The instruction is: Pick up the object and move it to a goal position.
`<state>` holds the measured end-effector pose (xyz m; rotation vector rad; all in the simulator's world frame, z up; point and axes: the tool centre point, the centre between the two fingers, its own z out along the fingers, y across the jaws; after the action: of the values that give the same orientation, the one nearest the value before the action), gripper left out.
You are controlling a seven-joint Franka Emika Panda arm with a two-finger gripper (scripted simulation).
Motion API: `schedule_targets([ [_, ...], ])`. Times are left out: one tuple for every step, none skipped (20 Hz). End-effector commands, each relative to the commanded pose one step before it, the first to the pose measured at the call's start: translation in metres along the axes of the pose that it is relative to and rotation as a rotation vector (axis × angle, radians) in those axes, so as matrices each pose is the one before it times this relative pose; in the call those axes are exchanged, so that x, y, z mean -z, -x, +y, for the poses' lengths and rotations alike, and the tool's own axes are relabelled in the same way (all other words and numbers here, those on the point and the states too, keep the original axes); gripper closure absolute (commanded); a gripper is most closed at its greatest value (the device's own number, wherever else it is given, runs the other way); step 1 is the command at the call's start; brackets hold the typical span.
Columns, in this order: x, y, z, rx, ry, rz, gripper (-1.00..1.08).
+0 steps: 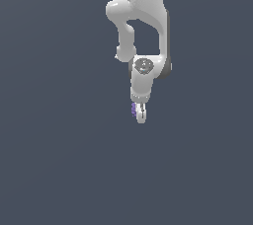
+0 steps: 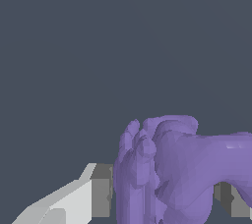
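Observation:
The object (image 2: 167, 169) is purple, lumpy and lobed. In the wrist view it fills the space between my two fingers (image 2: 96, 191), with grey pads touching it on both sides. In the exterior view only a small purple sliver of the object (image 1: 134, 110) shows beside my white gripper (image 1: 141, 115), which points straight down from the white arm. The gripper is shut on the object. I cannot tell from these views whether it rests on the floor or is lifted.
The plain dark grey-blue floor (image 1: 59, 160) spreads all around the arm. No other objects, containers or edges show in either view.

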<state>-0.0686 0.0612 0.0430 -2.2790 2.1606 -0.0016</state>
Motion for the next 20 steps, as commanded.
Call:
schedule_targets([
  [0.00009,-0.00031,-0.00006,-0.00048,-0.00027,-0.00028,1.08],
  [0.0002,0.00014,-0.00015,0.0,0.0,0.0,1.08],
  [0.0006,0.00043,-0.00046,0.0,0.0,0.0,1.08],
  [0.00101,0.00072,-0.00076,0.0,0.0,0.0,1.08],
  [0.00141,0.00101,-0.00107,0.0,0.0,0.0,1.08],
  [0.00182,0.0013,-0.00138,0.0,0.0,0.0,1.08],
  [0.00222,0.00159,-0.00168,0.0,0.0,0.0,1.08],
  [0.0025,0.00186,-0.002,-0.00009,0.00017,0.00066,1.08],
  [0.00302,0.00217,-0.0023,0.0,0.0,0.0,1.08],
  [0.00342,0.00245,-0.00261,0.0,0.0,0.0,1.08],
  [0.00382,0.00274,-0.00292,0.0,0.0,0.0,1.08],
  [0.00412,0.003,-0.00323,-0.00011,0.00011,0.00067,1.08],
  [0.00458,0.00328,-0.00351,0.0,0.0,0.0,1.08],
  [0.00491,0.00352,-0.00378,0.0,0.0,0.0,1.08],
  [0.00512,0.00373,-0.00404,-0.0001,0.0001,0.00067,1.08],
  [0.00549,0.00394,-0.00425,0.0,0.0,0.0,1.08],
  [0.00574,0.00412,-0.00445,0.0,0.0,0.0,1.08],
  [0.00584,0.00429,-0.00466,-0.00009,0.00012,0.00067,1.08],
  [0.00615,0.00443,-0.00482,0.0,0.0,0.0,1.08],
  [0.00632,0.00456,-0.00497,0.0,0.0,0.0,1.08],
])
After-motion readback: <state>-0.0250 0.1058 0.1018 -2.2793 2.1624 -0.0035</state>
